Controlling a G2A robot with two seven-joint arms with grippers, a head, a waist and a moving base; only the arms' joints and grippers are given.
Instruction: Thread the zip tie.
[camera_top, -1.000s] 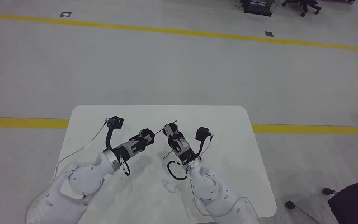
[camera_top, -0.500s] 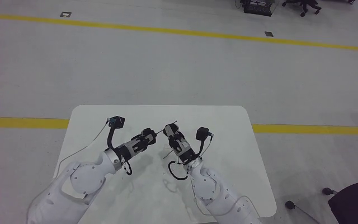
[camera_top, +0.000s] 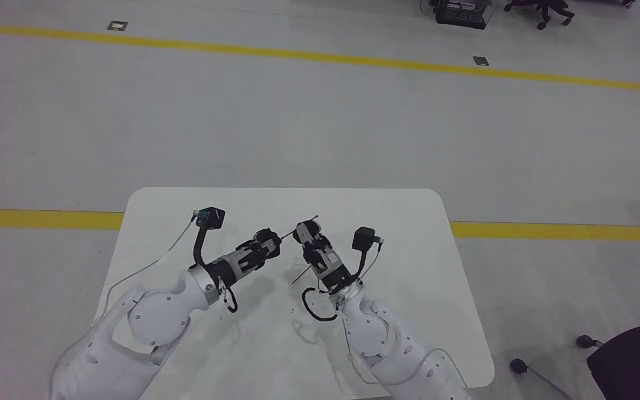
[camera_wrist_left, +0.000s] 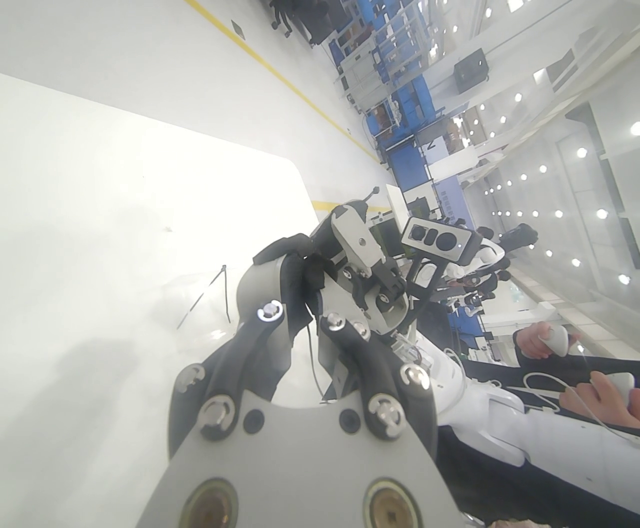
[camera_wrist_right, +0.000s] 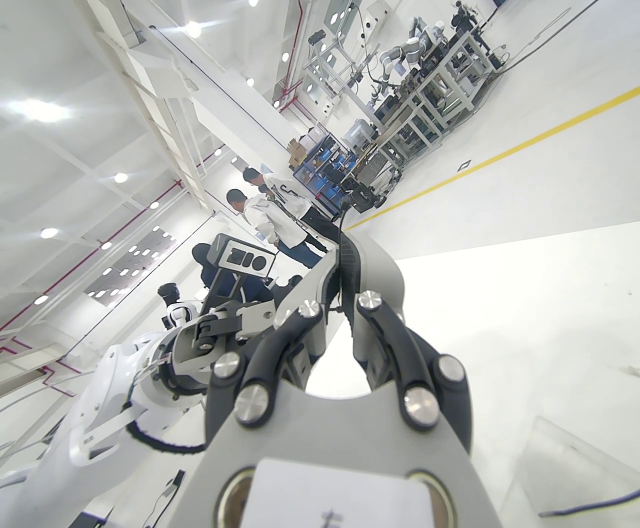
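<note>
Your left gripper (camera_top: 270, 239) and right gripper (camera_top: 303, 233) are each pinched closed on the zip tie (camera_top: 311, 217), held between them above the table (camera_top: 400, 230); its tail looks not yet through the head, so threading is left to do

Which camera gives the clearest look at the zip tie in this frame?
The right wrist view: the zip tie is a black strap pinched in the right tool, sticking out past its tips. In the top view it is a thin dark line at that tool. In the left wrist view it shows as a thin dark line.
</note>
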